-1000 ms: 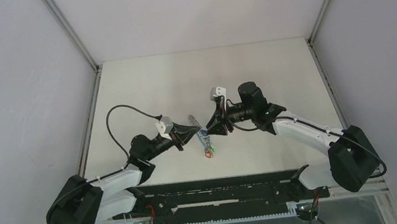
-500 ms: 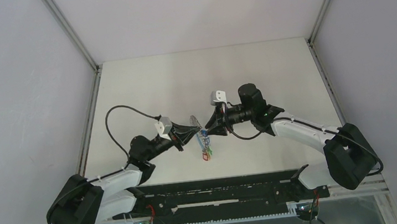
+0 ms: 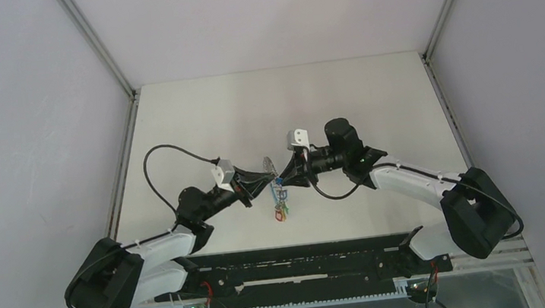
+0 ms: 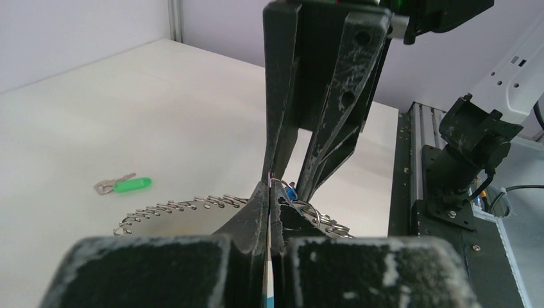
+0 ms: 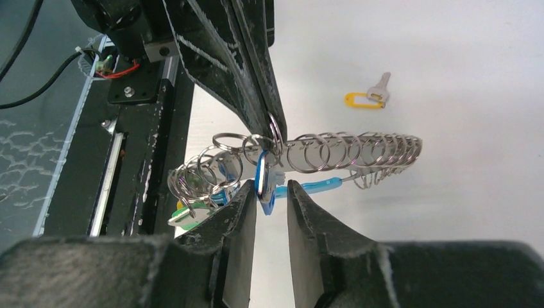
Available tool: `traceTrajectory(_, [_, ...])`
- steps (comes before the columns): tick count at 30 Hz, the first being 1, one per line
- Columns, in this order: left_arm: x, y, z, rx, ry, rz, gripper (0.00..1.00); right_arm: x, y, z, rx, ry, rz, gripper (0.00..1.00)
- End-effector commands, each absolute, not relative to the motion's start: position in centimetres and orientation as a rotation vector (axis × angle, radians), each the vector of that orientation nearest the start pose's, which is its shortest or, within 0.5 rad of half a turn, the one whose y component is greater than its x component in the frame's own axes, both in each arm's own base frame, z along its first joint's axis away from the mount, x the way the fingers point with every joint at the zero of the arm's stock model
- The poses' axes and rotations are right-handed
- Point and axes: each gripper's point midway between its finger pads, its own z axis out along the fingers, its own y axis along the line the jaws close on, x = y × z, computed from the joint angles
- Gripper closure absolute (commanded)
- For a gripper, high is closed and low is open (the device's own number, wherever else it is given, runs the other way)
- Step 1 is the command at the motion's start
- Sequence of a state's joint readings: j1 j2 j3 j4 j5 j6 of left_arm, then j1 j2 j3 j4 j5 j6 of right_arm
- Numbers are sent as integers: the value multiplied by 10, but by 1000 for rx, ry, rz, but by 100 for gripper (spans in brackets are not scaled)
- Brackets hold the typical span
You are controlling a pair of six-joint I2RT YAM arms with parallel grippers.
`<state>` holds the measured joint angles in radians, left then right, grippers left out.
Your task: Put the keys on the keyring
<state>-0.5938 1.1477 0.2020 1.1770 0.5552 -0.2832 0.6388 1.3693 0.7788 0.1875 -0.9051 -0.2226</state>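
Observation:
My left gripper (image 4: 269, 190) is shut on the thin wire of the keyring (image 5: 321, 151), holding it up off the table. The keyring carries a row of small silver rings and a turquoise sleeve (image 5: 319, 187). A blue-headed key (image 5: 262, 183) hangs from it between the fingers of my right gripper (image 5: 271, 186), which stand apart: the key rests near the left finger with a gap to the right one. From above, the two grippers (image 3: 268, 176) (image 3: 285, 179) meet tip to tip, and coloured tags (image 3: 282, 213) dangle below. A green key (image 4: 126, 186) and an orange-yellow key (image 5: 365, 97) lie on the table.
The black rail (image 3: 296, 262) with the arm bases runs along the near edge, close under the hanging tags. White walls and metal posts (image 3: 102, 49) close in the table (image 3: 370, 98) at the left, right and back.
The right gripper has barely moved, and its fingers have narrowed around the blue key. The left gripper still holds the keyring, nudged slightly.

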Motion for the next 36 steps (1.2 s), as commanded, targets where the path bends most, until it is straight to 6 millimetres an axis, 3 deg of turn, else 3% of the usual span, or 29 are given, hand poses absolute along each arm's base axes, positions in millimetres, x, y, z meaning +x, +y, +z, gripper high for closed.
traceTrajectory(1, [207, -263, 223, 674, 1184, -1109, 100, 215, 328, 173, -1358, 1406, 1119, 76])
traceTrajectory(13, [207, -263, 223, 649, 1182, -1128, 100, 215, 334, 179, -1351, 1356, 1095, 80])
traceTrajectory(19, [209, -261, 223, 629, 1185, -1124, 100, 214, 333, 182, -1354, 1352, 1076, 100])
traceTrajectory(28, [208, -254, 234, 580, 1153, -1113, 100, 218, 321, 176, -1383, 1408, 954, 100])
traceTrajectory(36, [211, -245, 247, 515, 1119, -1087, 100, 205, 333, 172, -1469, 1414, 916, 100])
